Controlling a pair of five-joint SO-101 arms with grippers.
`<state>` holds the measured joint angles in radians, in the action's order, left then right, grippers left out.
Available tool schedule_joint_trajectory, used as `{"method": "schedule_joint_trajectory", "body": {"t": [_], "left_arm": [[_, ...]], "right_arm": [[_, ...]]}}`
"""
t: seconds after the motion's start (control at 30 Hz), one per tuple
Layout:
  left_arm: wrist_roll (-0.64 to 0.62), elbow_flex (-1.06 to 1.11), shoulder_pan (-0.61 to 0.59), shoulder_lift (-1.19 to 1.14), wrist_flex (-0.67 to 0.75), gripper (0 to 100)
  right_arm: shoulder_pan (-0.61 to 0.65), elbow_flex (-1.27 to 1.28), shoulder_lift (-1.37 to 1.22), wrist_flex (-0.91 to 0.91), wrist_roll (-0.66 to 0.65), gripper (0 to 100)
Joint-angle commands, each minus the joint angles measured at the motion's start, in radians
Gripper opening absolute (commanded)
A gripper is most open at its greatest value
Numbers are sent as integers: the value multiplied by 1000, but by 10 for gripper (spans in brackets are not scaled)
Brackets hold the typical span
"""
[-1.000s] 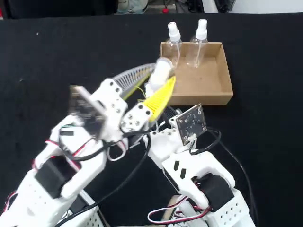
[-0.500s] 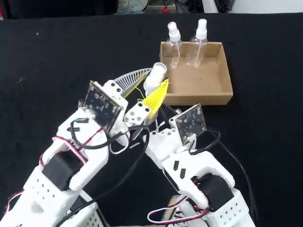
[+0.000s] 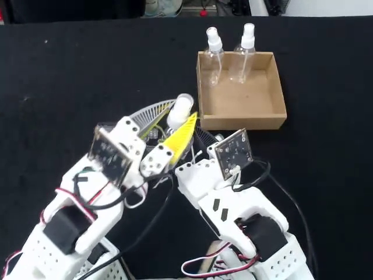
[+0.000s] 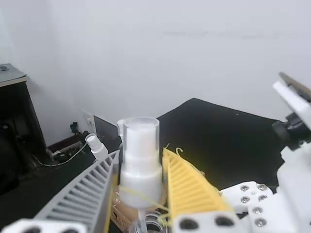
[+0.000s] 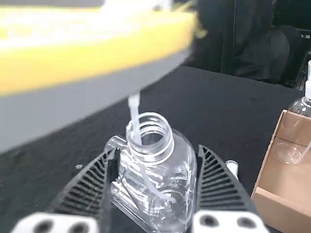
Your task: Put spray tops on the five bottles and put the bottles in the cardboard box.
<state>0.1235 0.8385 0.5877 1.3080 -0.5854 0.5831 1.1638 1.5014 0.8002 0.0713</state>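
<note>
Moving in, the left pincer (image 4: pixel 140 167) has its clamped white plastic spray top (image 4: pixel 140 141) entering the clear plastic bottle (image 5: pixel 163 182) clamped by the right pincer (image 5: pixel 156 151).

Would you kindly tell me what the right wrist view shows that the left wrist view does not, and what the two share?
Right wrist view: the body of the clear bottle, clamped between the black fingers of the right gripper.
Left wrist view: the white head of the spray top, pinched between the grey and yellow fingers of the left gripper.
Shared: the dip tube hanging from the spray top into the bottle's open neck, with the top not yet seated.
</note>
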Motion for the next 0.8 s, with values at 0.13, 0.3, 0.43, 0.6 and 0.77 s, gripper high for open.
{"method": "schedule_joint_trajectory", "body": {"t": [0.13,0.3,0.43,0.6,0.77], "left_arm": [[-132,21,-27,57,37,51],[-130,12,-28,-11,35,52],[-135,10,-28,-32,35,52],[-137,21,-28,-34,34,52],[-137,21,-22,-32,-14,52]], "right_arm": [[5,-4,16,-25,-6,117],[3,-4,16,-25,-6,117],[3,-2,16,-25,-6,117],[3,-2,16,-25,-6,117],[3,2,16,-25,-6,117]]}}
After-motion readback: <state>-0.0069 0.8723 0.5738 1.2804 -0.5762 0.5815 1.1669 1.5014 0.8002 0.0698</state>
